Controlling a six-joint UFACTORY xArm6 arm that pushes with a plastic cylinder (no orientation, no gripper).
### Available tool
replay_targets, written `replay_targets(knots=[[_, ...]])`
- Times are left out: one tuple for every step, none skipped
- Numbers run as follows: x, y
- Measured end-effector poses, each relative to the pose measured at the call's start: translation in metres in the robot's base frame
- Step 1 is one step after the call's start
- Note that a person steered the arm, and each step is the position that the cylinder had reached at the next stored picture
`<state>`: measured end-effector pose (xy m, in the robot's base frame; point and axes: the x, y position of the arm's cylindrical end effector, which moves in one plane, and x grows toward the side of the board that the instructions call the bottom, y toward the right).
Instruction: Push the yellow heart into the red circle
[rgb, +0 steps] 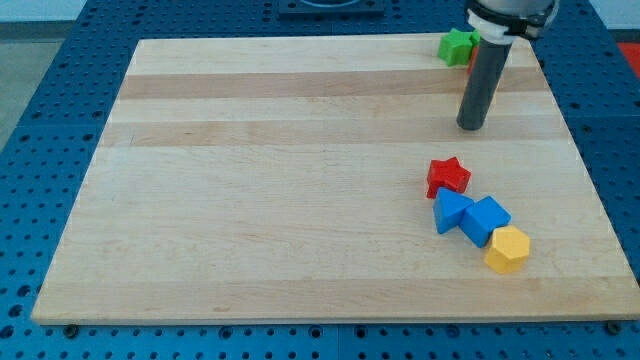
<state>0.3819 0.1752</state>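
Block in yellow (507, 249), well below my tip (472, 128)

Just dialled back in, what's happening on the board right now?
My tip rests on the wooden board near the view's top right, touching no block. Just above it sits a green block, with a sliver of something red showing beside the rod. Lower right, a red star, two blue blocks and a yellow block lie clustered. No yellow heart can be made out.
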Motion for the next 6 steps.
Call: replay_targets(knots=[[-0.003, 0.013], [-0.019, 0.022], [-0.043, 0.022], [-0.069, 0.022], [-0.073, 0.022], [-0.043, 0.022]])
